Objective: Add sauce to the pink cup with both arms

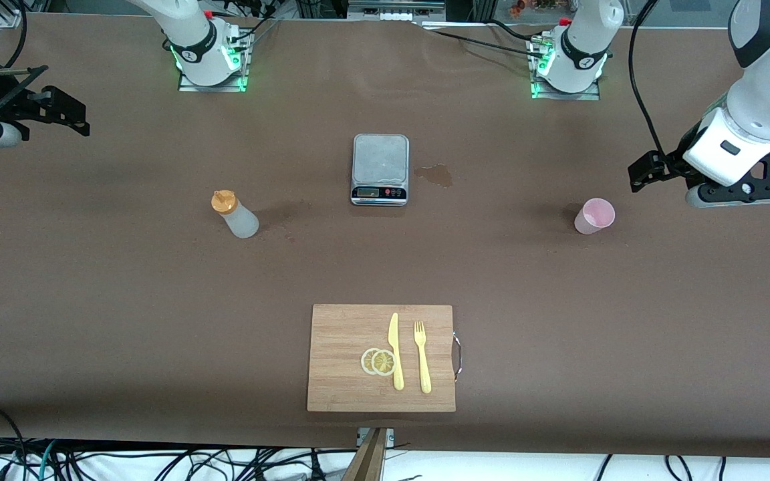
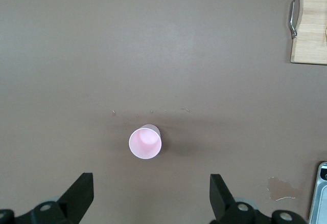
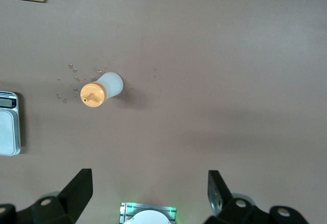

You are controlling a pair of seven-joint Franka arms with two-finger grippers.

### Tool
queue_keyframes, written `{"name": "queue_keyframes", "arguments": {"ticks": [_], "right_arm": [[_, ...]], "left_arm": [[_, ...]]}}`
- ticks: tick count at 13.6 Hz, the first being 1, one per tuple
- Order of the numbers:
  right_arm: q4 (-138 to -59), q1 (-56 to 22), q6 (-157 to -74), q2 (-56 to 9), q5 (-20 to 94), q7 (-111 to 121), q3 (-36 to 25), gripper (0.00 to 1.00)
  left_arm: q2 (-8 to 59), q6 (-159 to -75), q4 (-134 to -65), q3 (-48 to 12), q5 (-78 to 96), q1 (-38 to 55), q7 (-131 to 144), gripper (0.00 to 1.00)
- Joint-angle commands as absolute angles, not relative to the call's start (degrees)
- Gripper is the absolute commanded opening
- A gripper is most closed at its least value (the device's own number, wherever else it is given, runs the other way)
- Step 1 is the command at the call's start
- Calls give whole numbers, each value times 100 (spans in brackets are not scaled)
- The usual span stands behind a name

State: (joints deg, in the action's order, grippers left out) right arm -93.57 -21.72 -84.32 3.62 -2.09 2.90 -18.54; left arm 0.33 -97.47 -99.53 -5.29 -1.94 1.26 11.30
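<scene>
The sauce bottle (image 1: 234,215), whitish with an orange cap, stands on the brown table toward the right arm's end; it also shows in the right wrist view (image 3: 102,91). The pink cup (image 1: 594,216) stands upright and looks empty toward the left arm's end; it also shows in the left wrist view (image 2: 145,143). My left gripper (image 1: 649,172) is open and empty in the air beside the cup, apart from it (image 2: 152,193). My right gripper (image 1: 57,100) is open and empty, raised over the right arm's end of the table, well away from the bottle (image 3: 149,191).
A grey scale (image 1: 380,169) sits mid-table between bottle and cup, with a wet stain (image 1: 435,175) beside it. A wooden cutting board (image 1: 331,334) nearer the front camera carries a yellow knife (image 1: 395,351), a fork (image 1: 422,357) and lemon slices (image 1: 378,361).
</scene>
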Motion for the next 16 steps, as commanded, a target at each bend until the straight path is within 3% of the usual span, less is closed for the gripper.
{"name": "queue_keyframes", "arguments": {"ticks": [1,16], "right_arm": [[-9325,-2136,-8446,369,-246,237,-1828,100],[-9316,-2136,-8438,369,-229,237,-1828,100]], "left_arm": [[97,-9659,-9809,-580,-35,53,1116,100],[140,-9659,-9809,-589,88,53,1143,100]]}}
